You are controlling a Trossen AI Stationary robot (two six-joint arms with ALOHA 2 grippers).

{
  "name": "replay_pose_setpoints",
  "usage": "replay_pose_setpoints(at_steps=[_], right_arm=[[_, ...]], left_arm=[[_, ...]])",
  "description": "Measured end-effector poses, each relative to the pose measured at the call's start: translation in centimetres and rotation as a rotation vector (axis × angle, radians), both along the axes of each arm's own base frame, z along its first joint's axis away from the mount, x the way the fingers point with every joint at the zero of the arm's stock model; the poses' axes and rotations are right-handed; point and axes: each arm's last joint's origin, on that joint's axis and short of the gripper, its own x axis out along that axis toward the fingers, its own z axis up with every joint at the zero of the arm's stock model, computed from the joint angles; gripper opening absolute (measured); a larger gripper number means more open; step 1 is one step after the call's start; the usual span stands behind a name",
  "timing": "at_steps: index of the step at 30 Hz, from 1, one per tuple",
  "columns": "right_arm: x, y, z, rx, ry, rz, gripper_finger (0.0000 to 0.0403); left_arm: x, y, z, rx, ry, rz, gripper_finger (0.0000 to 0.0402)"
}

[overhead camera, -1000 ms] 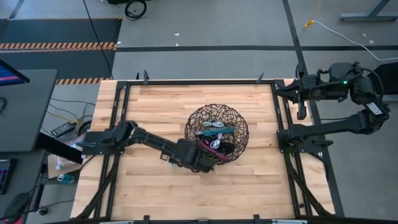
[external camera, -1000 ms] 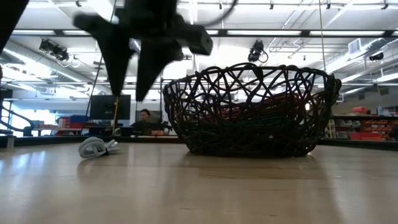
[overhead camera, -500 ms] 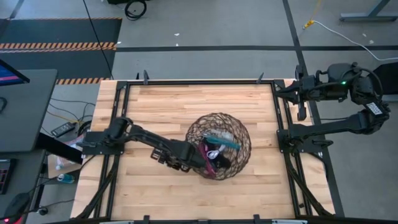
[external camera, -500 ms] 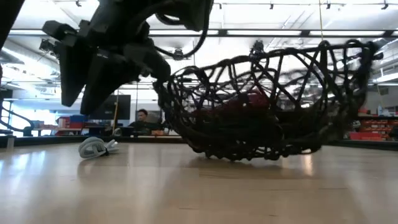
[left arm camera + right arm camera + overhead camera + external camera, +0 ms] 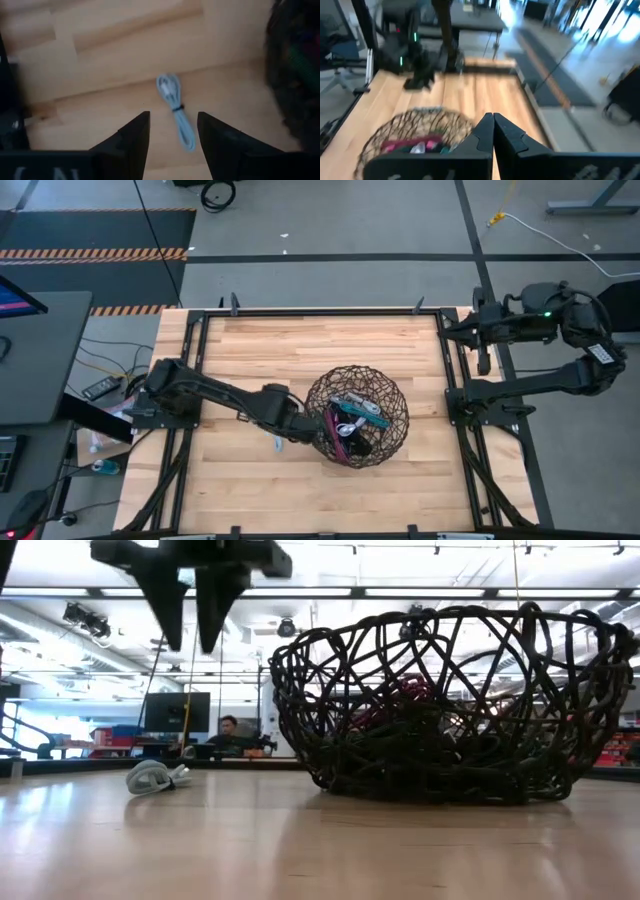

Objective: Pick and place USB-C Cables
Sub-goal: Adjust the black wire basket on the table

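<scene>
A dark round wire-mesh basket (image 5: 358,418) (image 5: 450,710) stands on its base on the wooden table and holds several cable bundles (image 5: 350,420), teal, maroon and white among them. One pale grey-blue tied cable bundle (image 5: 278,444) (image 5: 175,110) (image 5: 150,777) lies flat on the table left of the basket. My left gripper (image 5: 292,432) (image 5: 172,115) (image 5: 190,630) hovers open above this bundle, clear of the table and the basket. My right gripper (image 5: 480,330) (image 5: 493,132) waits shut at the table's far right corner.
Black frame rails (image 5: 200,380) run along the table's left and right sides. Bare wood lies toward the near edge and along the far edge. In the low view a person (image 5: 232,730) sits far behind the table.
My left gripper drew back from the basket's near-left rim toward the table's left and rose. The basket tipped up, slid a little toward the near and right edges, and now sits level again. The grey-blue bundle stayed where it was.
</scene>
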Motion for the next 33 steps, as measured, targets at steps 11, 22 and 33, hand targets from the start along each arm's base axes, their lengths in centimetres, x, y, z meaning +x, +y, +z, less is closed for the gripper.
replay_pose_setpoints(at_steps=[11, 22, 33], right_arm=[[5.4, -0.5, -7.2, 0.254, 0.337, 0.015, 0.0002], [13.7, -1.3, -17.0, 0.446, 0.415, 0.129, 0.0001], [17.5, -1.5, -22.4, 0.437, 0.652, 0.084, 0.0000]], left_arm=[[-1.7, 1.6, 3.6, 0.259, -0.158, -0.011, 0.0172], [-1.9, 1.9, 4.0, 0.329, -0.157, -0.062, 0.0172], [-1.9, 1.9, 4.0, 0.331, -0.142, -0.096, 0.0172]])
